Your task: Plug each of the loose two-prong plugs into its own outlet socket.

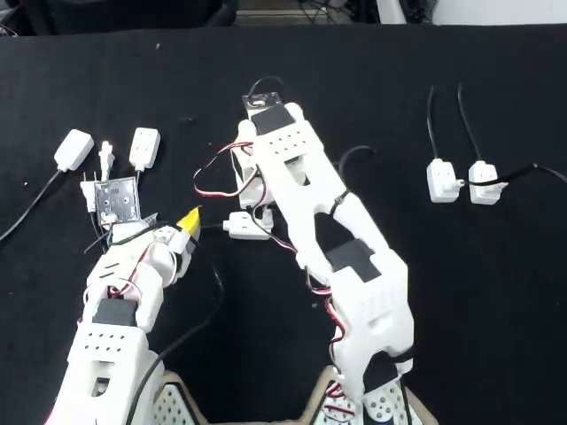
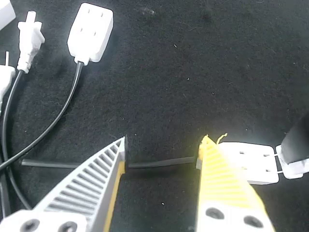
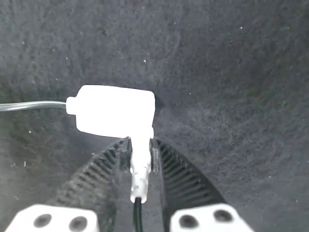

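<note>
In the high view, the left gripper (image 1: 183,232), one finger yellow, sits low over the black table (image 1: 372,88) just beside a white outlet socket (image 1: 244,227) near the middle. The right gripper (image 1: 258,211) comes onto that socket from the far side. Toward the table's left edge, a loose two-prong plug (image 1: 106,159) lies between an end socket (image 1: 73,149) and a free socket (image 1: 144,147). In the left wrist view, the left gripper (image 2: 161,145) is spread wide, its grey and yellow fingers (image 2: 227,179) astride a black cable (image 2: 154,165) that runs to the outlet socket (image 2: 251,162). The right gripper's dark tip (image 2: 295,145) sits at the socket's other end. The loose two-prong plug (image 2: 28,34) and the free socket (image 2: 90,26) lie well apart from it. In the right wrist view, the right gripper (image 3: 140,147) is clamped tight on a white plug (image 3: 141,166). The plug's front end meets the side of the outlet socket (image 3: 115,111), and its prongs are hidden.
</note>
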